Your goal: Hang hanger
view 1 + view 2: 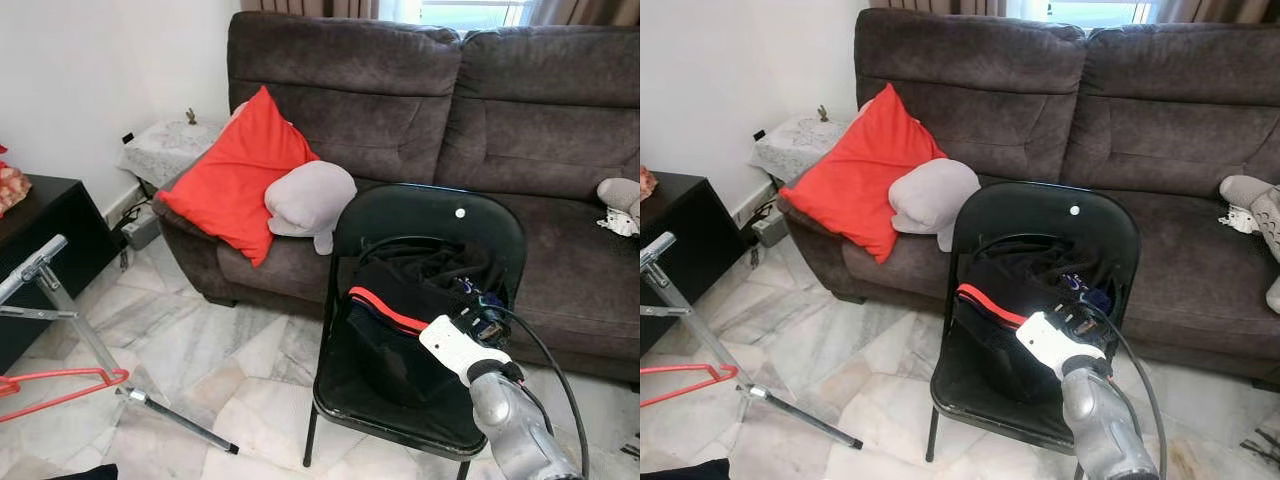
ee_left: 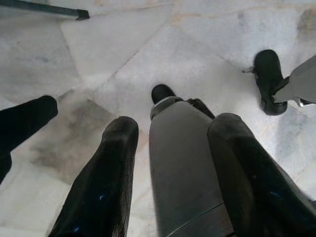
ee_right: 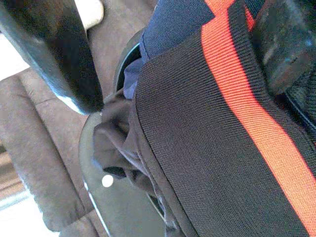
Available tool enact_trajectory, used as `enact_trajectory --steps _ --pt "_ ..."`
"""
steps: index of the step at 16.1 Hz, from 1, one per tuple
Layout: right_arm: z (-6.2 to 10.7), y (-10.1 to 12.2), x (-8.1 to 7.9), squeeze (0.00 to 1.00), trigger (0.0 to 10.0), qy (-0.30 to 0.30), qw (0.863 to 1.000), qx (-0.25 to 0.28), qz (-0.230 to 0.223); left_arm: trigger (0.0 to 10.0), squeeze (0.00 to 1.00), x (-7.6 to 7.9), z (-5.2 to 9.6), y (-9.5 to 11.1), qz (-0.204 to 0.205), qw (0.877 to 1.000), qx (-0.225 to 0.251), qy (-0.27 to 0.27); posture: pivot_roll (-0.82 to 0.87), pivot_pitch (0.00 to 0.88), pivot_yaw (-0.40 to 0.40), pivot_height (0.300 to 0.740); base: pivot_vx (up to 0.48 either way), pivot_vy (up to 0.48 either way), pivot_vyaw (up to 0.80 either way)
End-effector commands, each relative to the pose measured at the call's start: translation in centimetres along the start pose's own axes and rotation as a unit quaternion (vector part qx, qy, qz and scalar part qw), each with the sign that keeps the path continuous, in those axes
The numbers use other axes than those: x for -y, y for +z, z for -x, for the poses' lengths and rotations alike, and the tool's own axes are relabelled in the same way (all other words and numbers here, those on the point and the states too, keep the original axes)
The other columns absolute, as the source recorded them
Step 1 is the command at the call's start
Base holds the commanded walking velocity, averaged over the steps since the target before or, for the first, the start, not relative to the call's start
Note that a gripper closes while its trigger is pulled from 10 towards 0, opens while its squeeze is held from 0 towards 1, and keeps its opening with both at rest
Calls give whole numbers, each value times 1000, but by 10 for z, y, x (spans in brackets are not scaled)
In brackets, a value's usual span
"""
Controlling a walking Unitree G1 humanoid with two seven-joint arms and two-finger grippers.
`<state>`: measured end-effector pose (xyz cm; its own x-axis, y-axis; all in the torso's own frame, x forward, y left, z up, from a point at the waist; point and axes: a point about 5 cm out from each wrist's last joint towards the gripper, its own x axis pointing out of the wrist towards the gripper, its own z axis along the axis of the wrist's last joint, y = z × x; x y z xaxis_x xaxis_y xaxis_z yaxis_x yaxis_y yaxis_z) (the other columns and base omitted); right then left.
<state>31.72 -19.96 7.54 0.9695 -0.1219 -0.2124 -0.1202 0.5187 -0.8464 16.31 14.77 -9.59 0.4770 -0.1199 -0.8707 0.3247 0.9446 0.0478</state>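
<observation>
My right gripper (image 3: pixel 173 59), fingers spread, reaches black garment (image 1: pixel 410 300) on folding chair (image 1: pixel 430 215); red hanger (image 1: pixel 60 385) hangs on rack (image 1: pixel 60 300). Left gripper (image 2: pixel 168 163) moving, spread. Early stage, I judge.

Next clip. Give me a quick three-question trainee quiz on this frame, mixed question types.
1. True or false: the red hanger hangs on the metal rack.
2. Where does the dark clothing with the red stripe lie? A) sofa B) black folding chair C) floor
3. Which end effector reaches over the clothing?

Key
1. True: it hangs on the rack, well above the floor.
2. B, on the black folding chair.
3. The right end effector, its fingers spread either side of the striped fabric; the left end effector points at the floor.
</observation>
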Motion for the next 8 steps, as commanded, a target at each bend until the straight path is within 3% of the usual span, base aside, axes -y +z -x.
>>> enact_trajectory --steps 1,5,8 --pt "0 -1 -8 0 10000 28 1000 -12 -9 10000 0 6 1 -11 -9 1000 -24 -6 -68 55 74 740 0 0 0" --pt "-3 6 -9 0 10000 38 999 4 -13 10000 0 4 0 -6 -7 1000 -20 -5 -68 53 72 740 0 0 0" --pt "-3 16 -3 0 10000 20 999 50 2 10000 0 2 -1 2 -8 1000 -11 -1 -70 52 69 740 0 0 0"
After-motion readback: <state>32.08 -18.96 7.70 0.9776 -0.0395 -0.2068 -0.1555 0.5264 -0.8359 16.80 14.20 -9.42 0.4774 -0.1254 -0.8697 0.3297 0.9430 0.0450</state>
